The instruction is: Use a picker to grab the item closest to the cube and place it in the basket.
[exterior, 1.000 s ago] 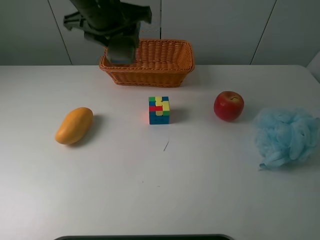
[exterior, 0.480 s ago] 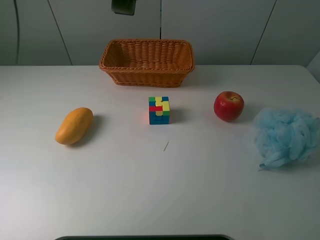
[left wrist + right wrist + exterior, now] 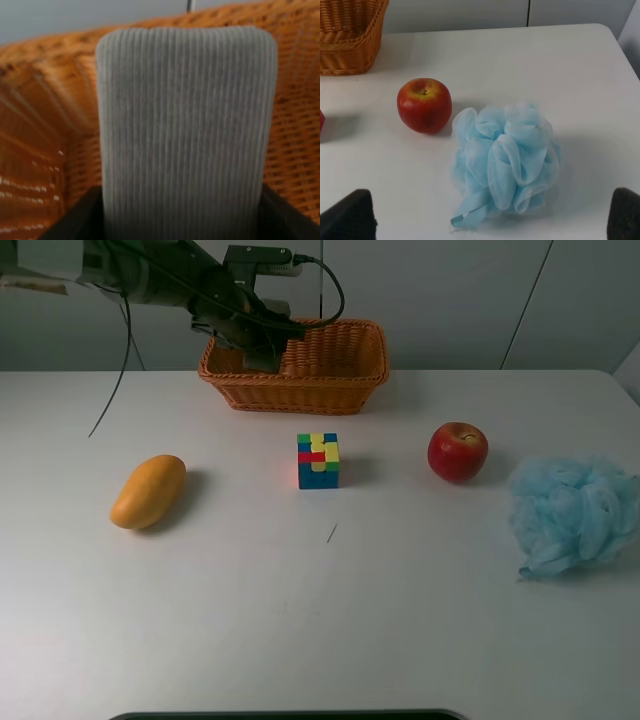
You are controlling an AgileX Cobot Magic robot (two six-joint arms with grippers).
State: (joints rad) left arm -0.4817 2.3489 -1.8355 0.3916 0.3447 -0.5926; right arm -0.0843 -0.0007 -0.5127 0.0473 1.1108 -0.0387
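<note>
Exterior high view has the cube (image 3: pixel 318 460) in the middle of the white worktop (image 3: pixel 330 620). The red apple (image 3: pixel 458 451) sits to its right. It looks a bit closer to the cube than the mango (image 3: pixel 148 491) on the left, but the grey block already in the left fingers is the one to put in the basket. The left fingers (image 3: pixel 185 130) are at the far side, over the left end of the basket (image 3: pixel 340 380). A grey ribbed block shows up close, so I can tell they are holding it. The right fingers (image 3: pixel 347 215) are spread wide with nothing between them. Their camera looks over the blue bath puff (image 3: pixel 505 155) toward the apple, so the right arm seems the closer one — the apple lies left of the puff, toward the cube. The apple is round, so it has no long side. Its stem points up.
</note>
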